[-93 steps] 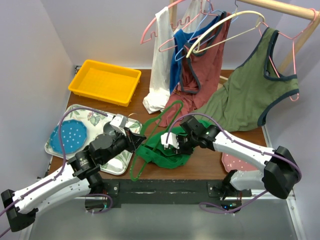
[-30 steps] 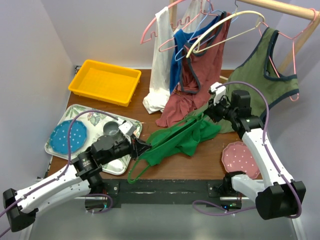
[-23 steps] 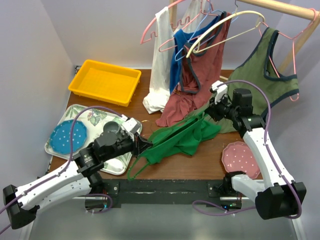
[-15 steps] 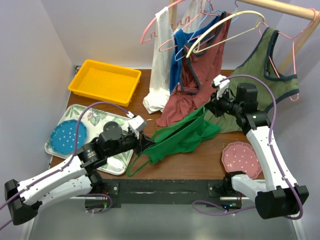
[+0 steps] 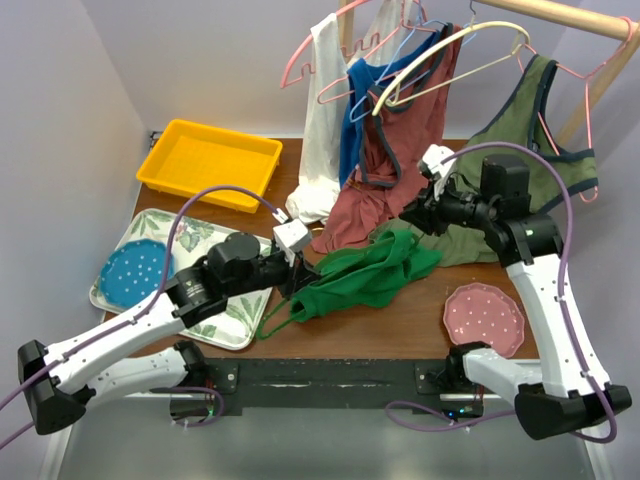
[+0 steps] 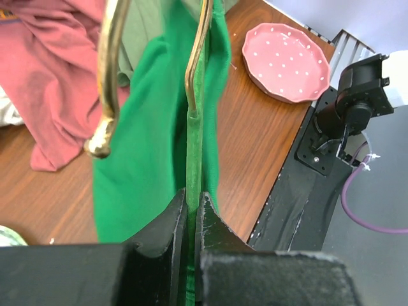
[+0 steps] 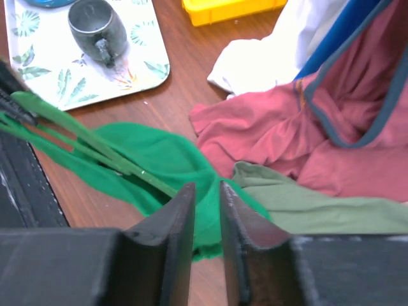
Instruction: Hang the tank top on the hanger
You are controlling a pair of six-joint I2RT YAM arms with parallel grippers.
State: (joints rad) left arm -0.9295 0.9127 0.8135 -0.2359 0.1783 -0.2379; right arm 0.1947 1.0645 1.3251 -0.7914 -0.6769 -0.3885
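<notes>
Your left gripper [image 6: 193, 203] has its jaws pressed tight on the hanger [image 6: 193, 153]. The thin green rod runs straight out of them toward 12 o'clock in the wrist view, where the coating gives way to bare brassy wire. The tank top [image 6: 146, 159] shows as green cloth on both sides of that rod.

From above, that gripper sits at the 9 o'clock end of the tank top. The cloth is stretched across the middle of the table [image 5: 400, 330], and its 1 o'clock corner lies loose below your right gripper [image 5: 408, 217]. One loop of the hanger pokes out of the cloth at 7 o'clock, near the table's front edge.

In the right wrist view the two fingers stand nearly together with green cloth seen through the slit between them. It looks like a pinch on the tank top's edge, but the cloth is well below the fingers and they hold nothing. Two hanger rods slant out of the cloth toward 10 o'clock.

Around the tank top:
- The rust-red top [image 5: 390, 170] hangs at 12 o'clock, with its hem down on the wood.
- The olive top [image 5: 500, 190] hangs at 2 o'clock.
- The pink dotted plate [image 5: 484, 318] sits at 4 o'clock, apart from the cloth.
- The leaf-print tray [image 7: 44, 70] lies out at 9 o'clock — a grey mug [image 7: 95, 29] stands on it.
</notes>
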